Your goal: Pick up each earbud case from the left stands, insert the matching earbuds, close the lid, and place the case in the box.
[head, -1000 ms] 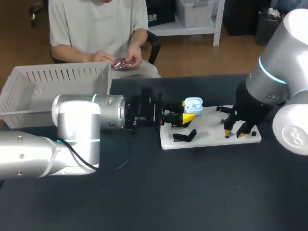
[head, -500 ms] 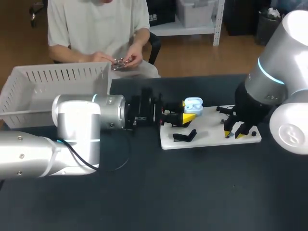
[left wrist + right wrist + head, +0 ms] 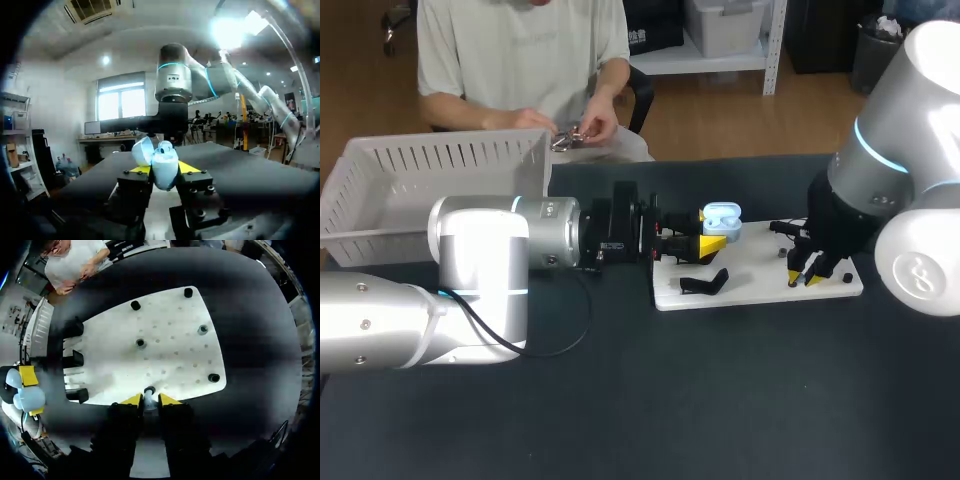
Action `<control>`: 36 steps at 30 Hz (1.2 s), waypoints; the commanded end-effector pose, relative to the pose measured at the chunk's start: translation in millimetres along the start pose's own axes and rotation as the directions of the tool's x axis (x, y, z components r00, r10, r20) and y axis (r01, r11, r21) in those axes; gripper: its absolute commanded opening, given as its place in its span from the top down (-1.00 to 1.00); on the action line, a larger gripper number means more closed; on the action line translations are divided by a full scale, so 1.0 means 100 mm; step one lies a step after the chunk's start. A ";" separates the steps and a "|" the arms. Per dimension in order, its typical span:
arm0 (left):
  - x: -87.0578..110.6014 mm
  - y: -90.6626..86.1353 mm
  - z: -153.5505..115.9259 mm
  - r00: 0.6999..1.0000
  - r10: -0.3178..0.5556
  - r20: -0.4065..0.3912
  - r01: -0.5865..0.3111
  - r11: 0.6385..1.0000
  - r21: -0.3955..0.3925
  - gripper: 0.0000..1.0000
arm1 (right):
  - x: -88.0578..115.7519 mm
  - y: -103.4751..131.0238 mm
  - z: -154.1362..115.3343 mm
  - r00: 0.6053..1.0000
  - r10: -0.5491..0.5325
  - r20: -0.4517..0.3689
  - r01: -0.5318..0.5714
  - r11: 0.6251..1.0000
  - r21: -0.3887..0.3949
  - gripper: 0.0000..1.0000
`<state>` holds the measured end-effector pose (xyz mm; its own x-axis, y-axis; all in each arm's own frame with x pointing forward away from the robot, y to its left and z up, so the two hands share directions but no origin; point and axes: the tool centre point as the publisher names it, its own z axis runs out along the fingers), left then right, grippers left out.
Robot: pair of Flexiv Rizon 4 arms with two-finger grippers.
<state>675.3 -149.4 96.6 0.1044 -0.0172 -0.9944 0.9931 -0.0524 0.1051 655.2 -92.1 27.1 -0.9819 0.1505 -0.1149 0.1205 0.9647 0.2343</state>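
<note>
— What is on the table (image 3: 720, 400)?
— A white box (image 3: 430, 170) at the far left, and a white board (image 3: 760, 275) right of the middle.
— Where is the left gripper (image 3: 164, 170)?
— By the board's left end, clenched sideways on the blue case (image 3: 722, 217), whose lid stands open.
— And the right gripper (image 3: 149, 400)?
— It points down at the board's near right edge. Its yellow tips are pinched on a small earbud (image 3: 149, 391) sitting on the board there.

Box (image 3: 440, 160) far left, board (image 3: 760, 272) right, case (image 3: 722, 216) over its left end, earbud (image 3: 149, 391) front-right.
</note>
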 end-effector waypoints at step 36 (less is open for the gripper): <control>0.00 0.01 0.00 1.000 -0.001 0.000 0.001 1.000 0.003 1.00 | 0.06 0.29 -1.03 1.000 -0.014 0.011 0.014 1.000 0.011 1.00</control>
<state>675.3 -149.4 96.6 0.1044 -0.0172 -0.9944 0.9931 -0.0524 0.1052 644.2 -87.3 108.7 -0.9809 0.1397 -0.1357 0.1042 0.9652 0.2400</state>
